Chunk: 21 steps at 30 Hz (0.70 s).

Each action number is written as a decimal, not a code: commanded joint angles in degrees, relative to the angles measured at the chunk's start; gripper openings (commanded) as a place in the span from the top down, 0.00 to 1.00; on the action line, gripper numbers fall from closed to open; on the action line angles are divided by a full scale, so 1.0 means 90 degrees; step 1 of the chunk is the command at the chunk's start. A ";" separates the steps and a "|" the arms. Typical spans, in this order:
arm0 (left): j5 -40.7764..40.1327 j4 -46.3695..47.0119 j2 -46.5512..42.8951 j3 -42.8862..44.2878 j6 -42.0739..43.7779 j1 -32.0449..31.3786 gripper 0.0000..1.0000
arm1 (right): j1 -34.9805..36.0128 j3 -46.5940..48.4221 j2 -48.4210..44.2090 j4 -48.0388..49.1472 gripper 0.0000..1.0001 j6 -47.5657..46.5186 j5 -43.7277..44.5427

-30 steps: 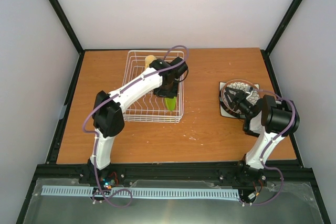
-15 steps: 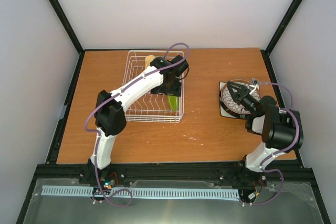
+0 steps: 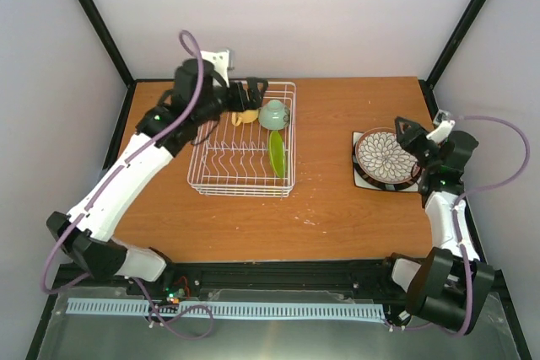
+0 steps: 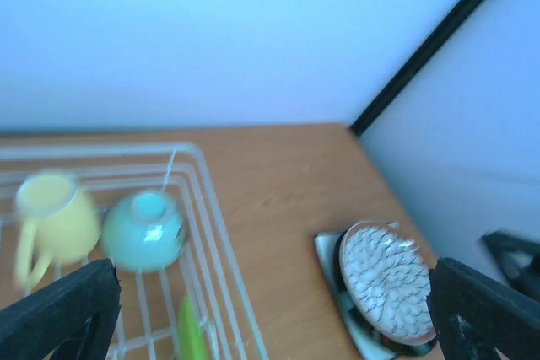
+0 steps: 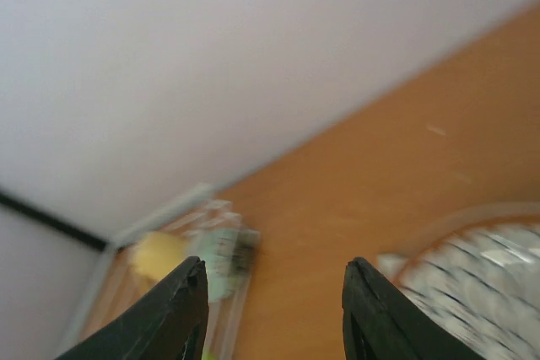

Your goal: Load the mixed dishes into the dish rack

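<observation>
The white wire dish rack stands at mid-table. In it are a yellow-tan mug, a pale grey-green cup and a lime-green plate standing on edge by the right wall. My left gripper hovers open and empty above the rack's back edge. Its wrist view shows the mug, cup and patterned plate below. The cream plate with a dark patterned rim lies at the right. My right gripper is open and empty by its far right edge.
The patterned plate rests on a pale square base with a dark layer. Black frame posts and pale walls close in the table on three sides. A purple cable loops off the right arm.
My left gripper opened, left the lime-green plate standing in the rack, and rose toward the back left. My right gripper drew back from over the patterned plate to its right edge.
</observation>
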 commanded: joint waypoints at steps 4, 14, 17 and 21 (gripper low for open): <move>0.4109 0.1427 0.1798 0.0625 0.1190 0.0464 0.02 | -0.0941 0.0162 0.0649 -0.3930 0.56 -0.1276 0.1074; 0.4803 0.1866 0.2414 0.0787 0.1488 0.0459 0.00 | -0.1307 0.0382 0.0964 -0.4326 0.56 -0.1260 0.1150; 0.4857 0.1789 0.2534 0.0792 0.1563 0.0460 0.00 | -0.1315 0.0454 0.1130 -0.4383 0.56 -0.1199 0.1190; 0.4796 0.1819 0.2520 0.0586 0.1669 0.0464 0.00 | -0.1318 0.0622 0.1014 -0.4717 0.55 -0.1195 0.1699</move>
